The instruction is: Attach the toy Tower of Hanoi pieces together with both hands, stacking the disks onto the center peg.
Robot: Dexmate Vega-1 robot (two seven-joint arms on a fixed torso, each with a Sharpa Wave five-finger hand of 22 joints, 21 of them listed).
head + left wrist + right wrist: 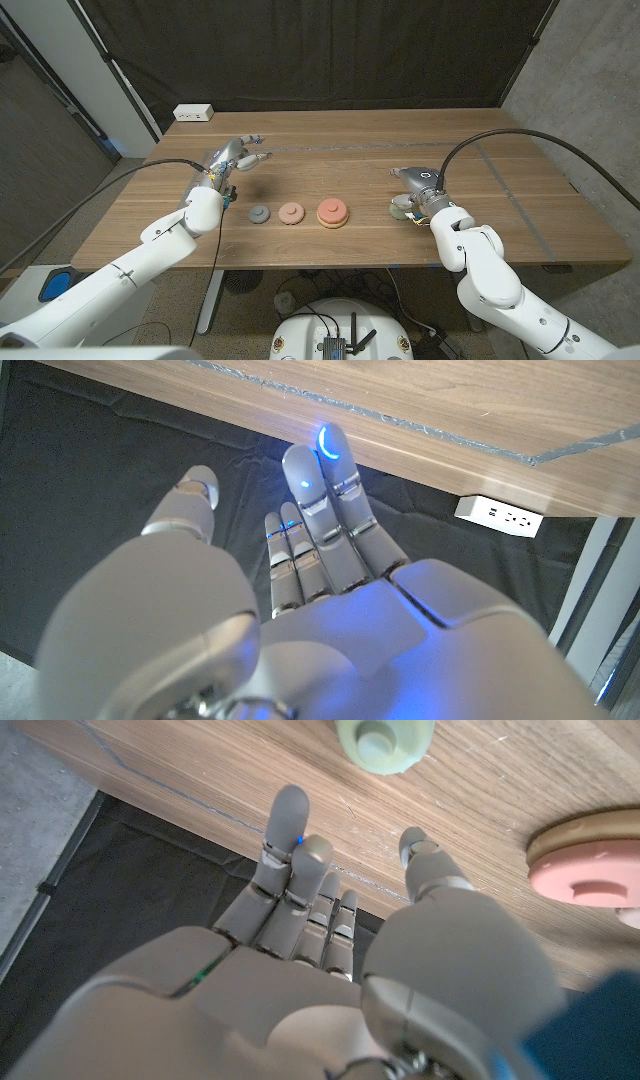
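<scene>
Disks lie in a row at the lower middle of the head frame on the wooden table [500, 200]: a small grey disk [259, 213], a pink disk [291, 213], and a larger orange-pink disk on a tan base [332, 212]. A pale green disk [400, 208] sits right of centre, just beside the right hand [420, 185]. The left hand [232, 158] sits at middle left. Both hands hold nothing, fingers extended and apart. A white power strip [193, 113] rests at the table's upper-left edge.
</scene>
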